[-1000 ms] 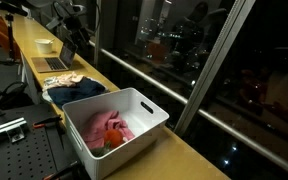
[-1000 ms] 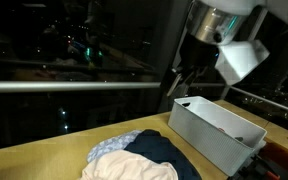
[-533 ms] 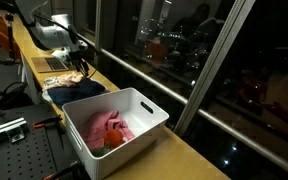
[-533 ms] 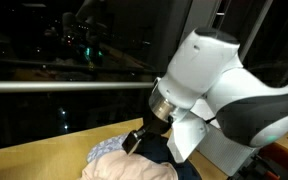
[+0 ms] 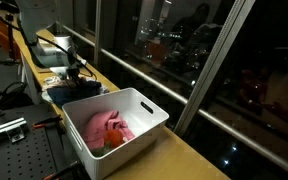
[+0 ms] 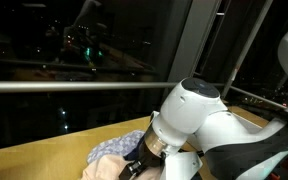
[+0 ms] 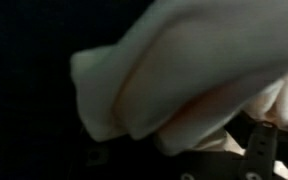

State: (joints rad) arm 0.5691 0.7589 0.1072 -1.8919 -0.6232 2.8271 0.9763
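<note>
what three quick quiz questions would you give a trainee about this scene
1. True or false: the white bin is empty.
2. Pick one. The fingers are down at: A) the pile of clothes; B) the inside of the bin; C) the window glass.
3. What colour is the cloth that fills most of the wrist view?

Key
1. False: a pink cloth lies inside it.
2. A
3. Cream, or off-white.
</note>
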